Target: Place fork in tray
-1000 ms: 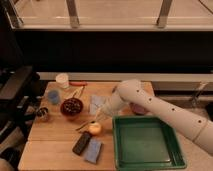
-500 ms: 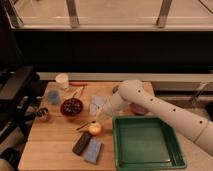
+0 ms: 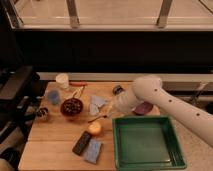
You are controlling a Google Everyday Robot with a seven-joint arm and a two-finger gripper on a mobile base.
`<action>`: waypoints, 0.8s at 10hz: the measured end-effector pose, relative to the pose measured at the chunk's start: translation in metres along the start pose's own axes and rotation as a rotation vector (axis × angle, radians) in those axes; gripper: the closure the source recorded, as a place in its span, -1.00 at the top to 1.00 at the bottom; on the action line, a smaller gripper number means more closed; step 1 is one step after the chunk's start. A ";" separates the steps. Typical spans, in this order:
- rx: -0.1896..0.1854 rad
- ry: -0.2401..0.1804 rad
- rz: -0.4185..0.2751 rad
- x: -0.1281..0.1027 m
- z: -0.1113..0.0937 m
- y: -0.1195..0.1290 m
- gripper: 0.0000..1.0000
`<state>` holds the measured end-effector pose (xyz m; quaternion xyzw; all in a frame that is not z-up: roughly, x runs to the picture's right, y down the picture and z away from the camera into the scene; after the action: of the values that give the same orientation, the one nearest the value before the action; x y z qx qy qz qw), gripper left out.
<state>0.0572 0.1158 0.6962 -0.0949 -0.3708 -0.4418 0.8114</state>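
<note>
While gripper (image 3: pixel 113 106) hangs left of tray (image 3: pixel 172 150) rim, fingers closed; fork (image 3: pixel 100 104) held.

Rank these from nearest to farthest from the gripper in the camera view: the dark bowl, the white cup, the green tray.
The gripper sits mid-table, at the tray's upper-left corner.
1. Green tray: right beside it, lower right.
2. Dark bowl: to its left.
3. White cup: farthest, back left.
</note>
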 end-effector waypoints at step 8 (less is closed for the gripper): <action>0.085 0.123 0.274 -0.013 -0.106 0.109 -0.93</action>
<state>0.1934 0.1375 0.6312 -0.0831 -0.3222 -0.3160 0.8885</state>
